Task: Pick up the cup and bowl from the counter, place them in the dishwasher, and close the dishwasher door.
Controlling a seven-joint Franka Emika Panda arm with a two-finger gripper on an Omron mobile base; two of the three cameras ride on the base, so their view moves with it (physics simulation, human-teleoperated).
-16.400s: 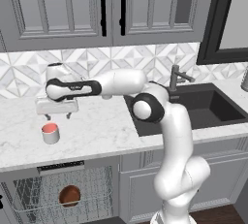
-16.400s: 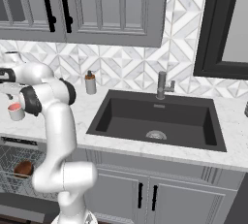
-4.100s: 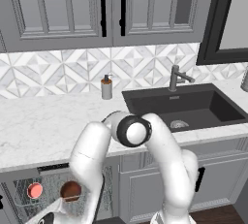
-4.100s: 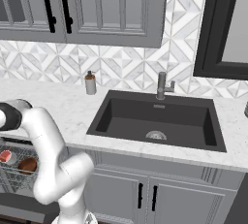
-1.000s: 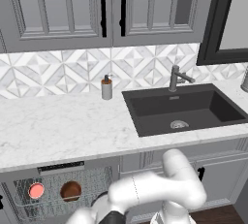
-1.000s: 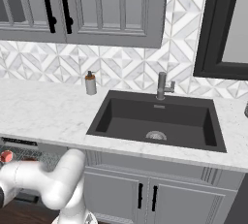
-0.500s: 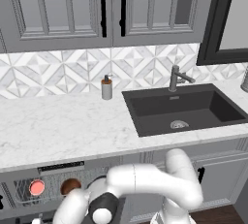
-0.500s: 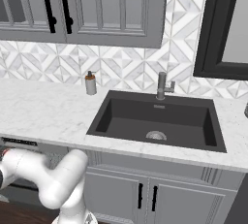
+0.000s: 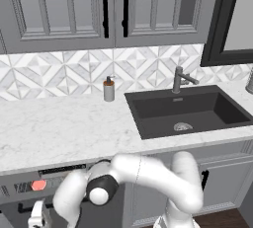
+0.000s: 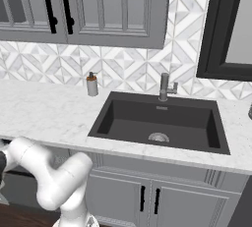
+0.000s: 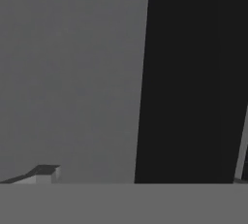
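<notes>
The arm is bent right down below the counter point(image 9: 59, 133), its elbow in front of the dishwasher point(image 9: 47, 180) at the counter's left end. The gripper point(image 9: 37, 220) sits low at the bottom left edge of the left base view, a pale hand cut off by the frame, just beside the black bar handle point(image 9: 24, 206) of the door point(image 9: 20, 214).

Up in the slot under the counter edge, a salmon-red spot glows: that is the cup point(image 9: 38, 185), inside the dishwasher, above the gripper and apart from it. The dark control strip point(image 9: 62, 171) runs just over it. The bowl I cannot make out; the arm and the door cover that part of the rack.

From the hand, a flat grey panel, apparently the door, sits against a black band, everything very close, with one finger tip point(image 11: 44, 172) poking up at the lower left. How wide the fingers stand, I cannot tell.

On the counter, the soap dispenser point(image 9: 108, 89) stands by the backsplash, left of the sink point(image 9: 188, 113) and its faucet point(image 9: 179, 79). In the right base view the arm runs off the left edge.
</notes>
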